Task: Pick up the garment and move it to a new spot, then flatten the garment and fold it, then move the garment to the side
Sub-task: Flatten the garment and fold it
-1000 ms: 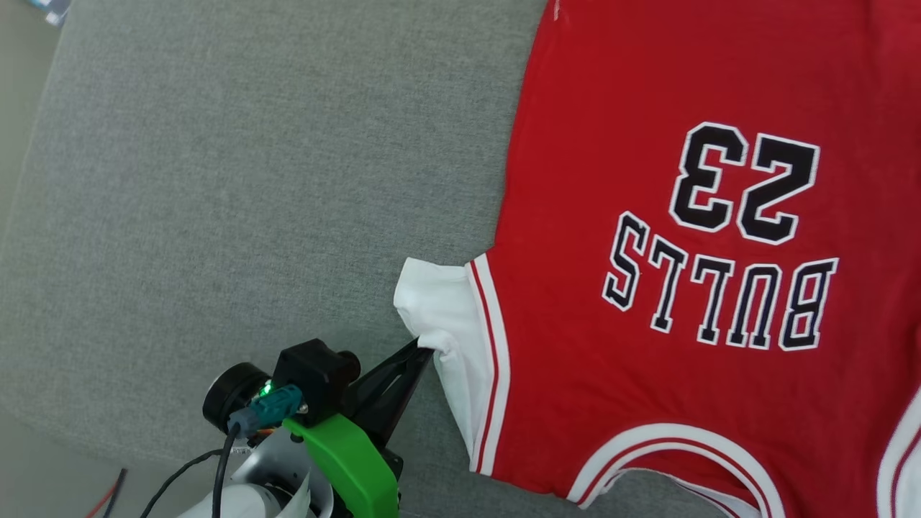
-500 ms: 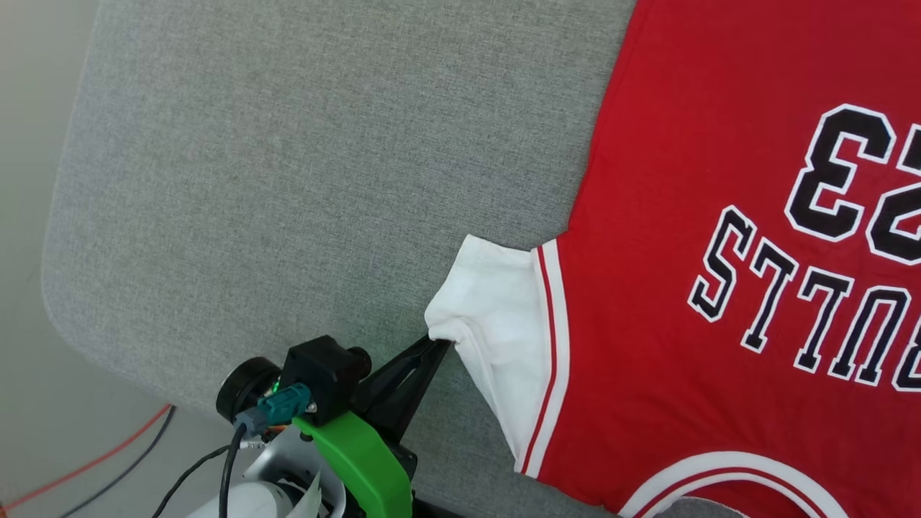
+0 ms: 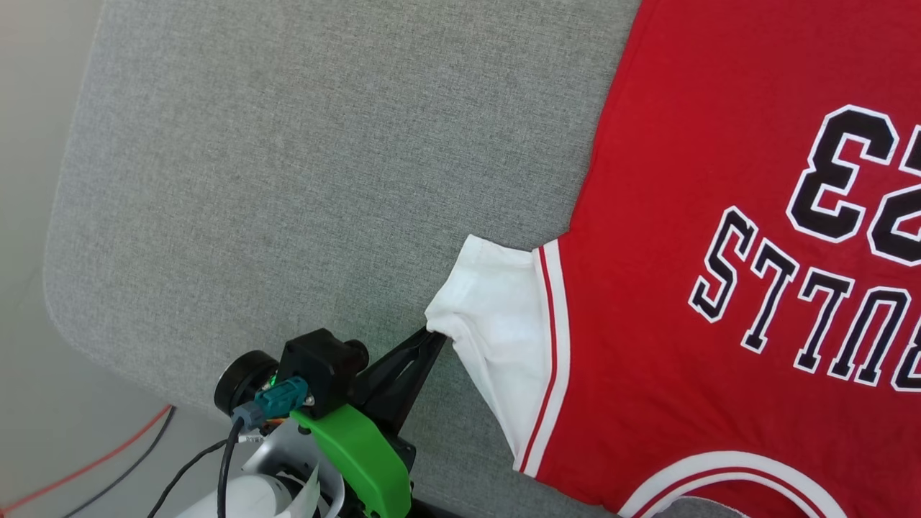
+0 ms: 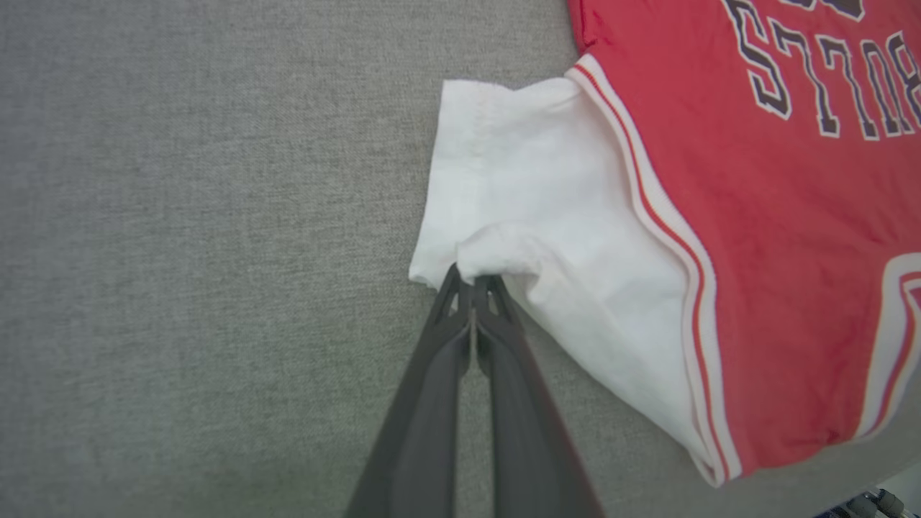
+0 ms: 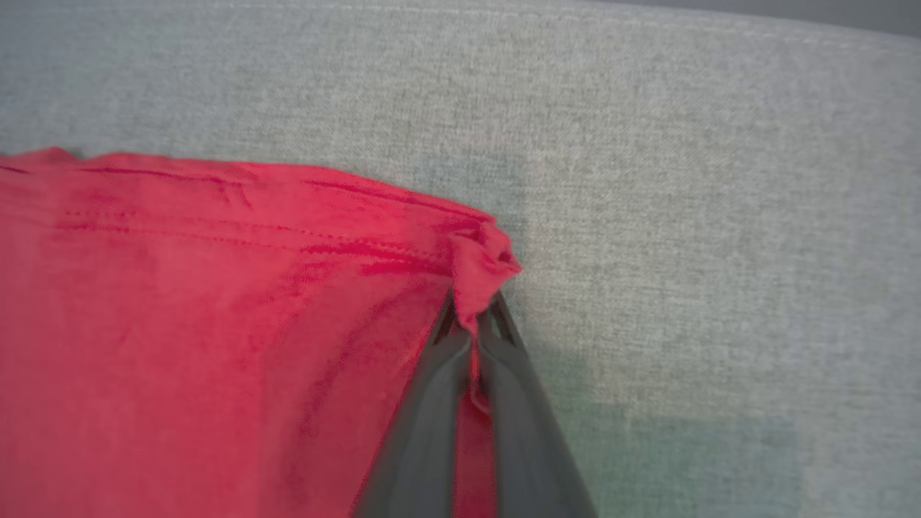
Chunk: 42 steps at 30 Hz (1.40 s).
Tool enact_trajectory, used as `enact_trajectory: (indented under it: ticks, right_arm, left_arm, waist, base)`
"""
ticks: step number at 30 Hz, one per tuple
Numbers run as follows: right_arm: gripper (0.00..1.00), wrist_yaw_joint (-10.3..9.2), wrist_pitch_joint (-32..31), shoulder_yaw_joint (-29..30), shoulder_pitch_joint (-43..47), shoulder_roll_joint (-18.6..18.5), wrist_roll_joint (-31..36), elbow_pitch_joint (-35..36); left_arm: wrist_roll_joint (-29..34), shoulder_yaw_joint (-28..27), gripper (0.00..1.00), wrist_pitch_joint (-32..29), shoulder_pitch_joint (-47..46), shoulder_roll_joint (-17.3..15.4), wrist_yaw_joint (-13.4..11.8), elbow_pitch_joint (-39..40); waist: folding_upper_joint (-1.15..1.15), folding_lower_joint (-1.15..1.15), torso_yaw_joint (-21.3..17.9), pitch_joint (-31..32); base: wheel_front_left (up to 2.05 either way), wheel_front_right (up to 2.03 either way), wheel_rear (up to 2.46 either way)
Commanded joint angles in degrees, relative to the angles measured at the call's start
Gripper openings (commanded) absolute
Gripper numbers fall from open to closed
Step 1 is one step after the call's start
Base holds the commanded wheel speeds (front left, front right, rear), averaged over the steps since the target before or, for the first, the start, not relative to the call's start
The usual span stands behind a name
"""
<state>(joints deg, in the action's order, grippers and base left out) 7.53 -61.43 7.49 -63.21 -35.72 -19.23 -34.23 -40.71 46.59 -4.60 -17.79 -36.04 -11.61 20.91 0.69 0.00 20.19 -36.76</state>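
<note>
The shirt (image 3: pixel 719 108) is spread on the grey tabletop (image 3: pixel 288 180), its white sleeve (image 4: pixel 547 180) clamped in the left gripper (image 4: pixel 473 284) and a red hem corner (image 5: pixel 482 259) in the right gripper (image 5: pixel 475 316), presumably for stretching flat.

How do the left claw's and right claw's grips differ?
The left claw pinches the white sleeve at its edge; the right claw pinches a red corner. Cloth puckers softly at the left claw, bunches into a peak at the right claw. Both are shut on the garment.
</note>
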Motion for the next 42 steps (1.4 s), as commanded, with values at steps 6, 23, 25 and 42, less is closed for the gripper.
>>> enact_trajectory:
  ticks: [6, 23, 25, 42]
  right_arm:
    - [0.00, -0.04, -1.00, -0.89, 7.12, 2.06, 0.34, -0.36]
    - [0.00, -0.04, -0.61, -2.32, 38.61, 4.95, -7.28, 9.83]
    - [0.00, -0.04, -0.36, -1.94, 42.24, 5.07, -7.81, 11.81]
    - [0.00, -0.04, -1.13, 6.05, 66.35, 11.94, -10.08, 26.64]
  left_arm:
    - [0.29, -0.38, 0.00, 0.68, -1.28, 0.24, -0.20, -1.01]
    - [-4.79, -1.56, 0.00, 3.05, 4.88, -0.52, -1.11, -8.30]
    - [-5.42, -1.66, 0.00, 3.46, 5.73, -0.40, -1.19, -8.99]
    - [-8.00, -2.82, 0.00, 7.58, 8.87, 2.14, -2.07, -12.63]
  waist:
    - [-0.69, 0.00, -1.98, 2.91]
    - [-0.69, 0.00, -13.80, 24.13]
    - [-0.69, 0.00, -14.59, 25.55]
    - [-0.69, 0.00, -17.10, 31.15]
  base:
    - [0.00, 0.00, 0.00]
    - [0.00, 0.00, 0.00]
    - [0.00, 0.00, 0.00]
    - [0.00, 0.00, 0.00]
